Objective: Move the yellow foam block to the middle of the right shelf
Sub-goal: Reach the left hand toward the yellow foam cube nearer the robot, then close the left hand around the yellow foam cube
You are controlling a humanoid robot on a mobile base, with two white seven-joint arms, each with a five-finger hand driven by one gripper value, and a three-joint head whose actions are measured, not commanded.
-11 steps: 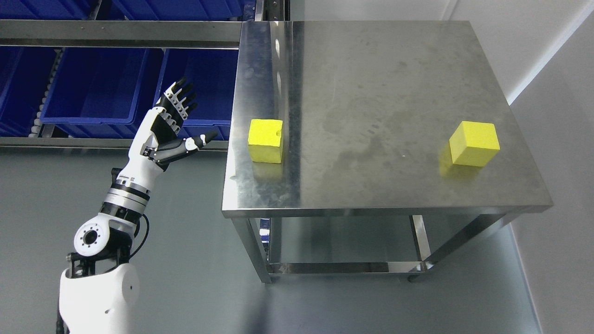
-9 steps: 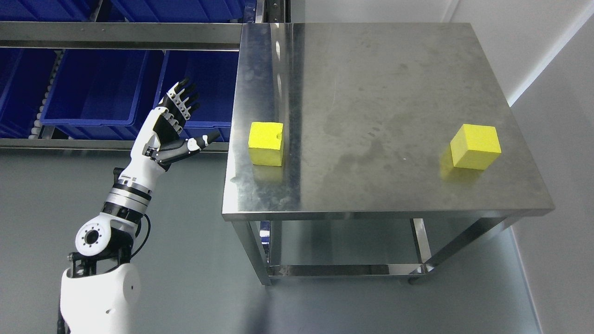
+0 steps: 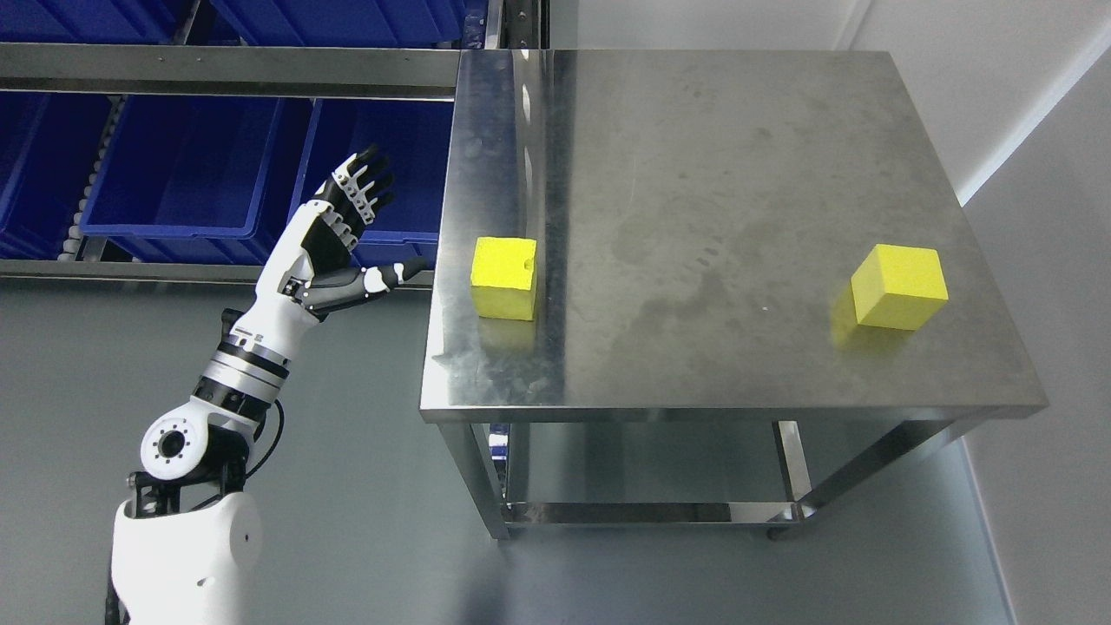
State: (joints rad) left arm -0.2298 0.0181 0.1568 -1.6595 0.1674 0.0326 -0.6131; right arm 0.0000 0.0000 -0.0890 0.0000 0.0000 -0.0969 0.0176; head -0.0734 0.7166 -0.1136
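Note:
A yellow foam block (image 3: 503, 278) stands near the left edge of the steel table (image 3: 694, 174). A second yellow foam block (image 3: 898, 286) stands near the table's right edge. My left hand (image 3: 364, 234) is raised off the table's left side, fingers spread and holding nothing. Its thumb points toward the table edge, a short way left of the near block. It does not touch the block or the table. My right arm does not show.
Blue bins (image 3: 191, 174) sit on a metal rack (image 3: 226, 61) behind and left of my left hand. The table has a lower frame (image 3: 642, 512) over grey floor. A white wall (image 3: 1024, 87) runs along the right.
My left hand has moved right and a little up, closer to the table's left edge. The whole picture has shifted slightly, so the camera has moved. The blocks have not moved on the table.

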